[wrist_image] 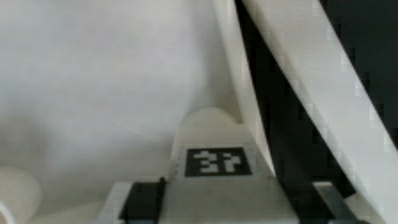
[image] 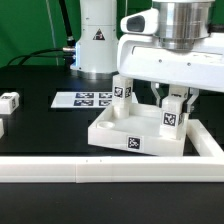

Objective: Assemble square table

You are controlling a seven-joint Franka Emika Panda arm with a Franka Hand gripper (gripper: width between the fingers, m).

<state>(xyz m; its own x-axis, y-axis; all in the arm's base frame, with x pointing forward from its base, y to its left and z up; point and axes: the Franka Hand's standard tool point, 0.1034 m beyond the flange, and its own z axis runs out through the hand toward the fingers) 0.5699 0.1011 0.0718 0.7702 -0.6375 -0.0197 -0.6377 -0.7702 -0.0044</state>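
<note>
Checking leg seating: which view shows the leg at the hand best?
Exterior view: the leg stands upright in the square table corner, under the hand. Wrist view shows its tagged face close up, and a socket at lower left.

The gripper [image: 167, 100] fingertips are part open, closed on the sides of a tagged leg [image: 172, 118]. The square table [image: 112, 132] hides this leg's base. At nine o'clock, a small leg [image: 2, 127] is cut by the edge. The wrist view is blurred.
</note>
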